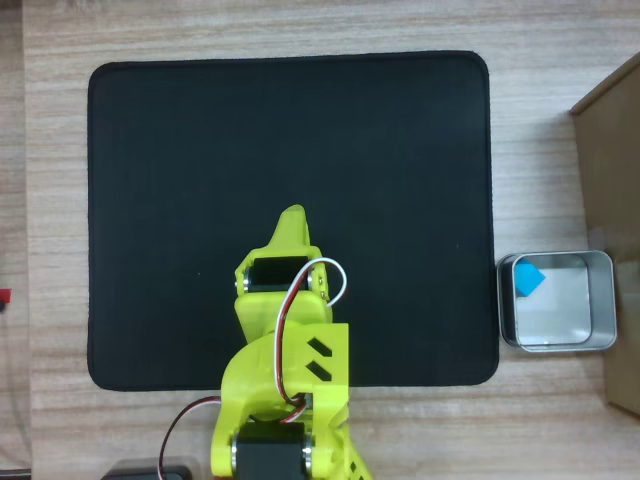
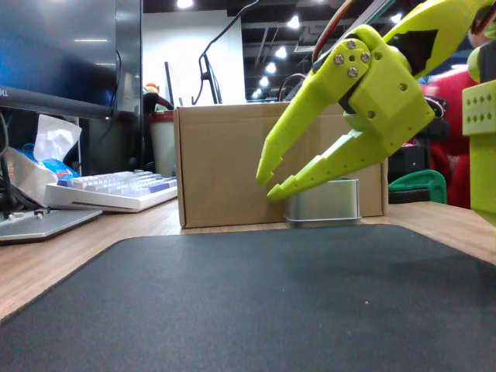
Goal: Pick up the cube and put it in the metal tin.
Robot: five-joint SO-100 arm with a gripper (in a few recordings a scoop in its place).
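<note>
Overhead view. The cube (image 1: 530,278) lies inside the metal tin (image 1: 604,300), in the corner nearest the black mat (image 1: 290,150), tilted against the wall rather than flat on the pale bottom. The tin stands on the wooden surface (image 1: 300,30), just beside the mat's right edge, with a brown cardboard box (image 1: 610,150) close by on its far side. On this evidence the placing appears done. The yellow arm is over the lower middle of the mat, well apart from the tin, and its pincer (image 1: 290,225) points toward the mat's centre. From above the fingers overlap, so their gap cannot be judged here.

Fixed view. Seen low from the mat's edge, the pincer (image 2: 267,186) hangs above the mat with its two fingers closed together at the tips and nothing between them. That suits an arm clear of its load. Behind it the tin (image 2: 324,203) sits against the foot of the cardboard box (image 2: 225,163). The tin's wall hides its contents from this angle, so the cube's seating probably cannot be confirmed here. A keyboard (image 2: 108,190) lies at the left, outside the work.
</note>
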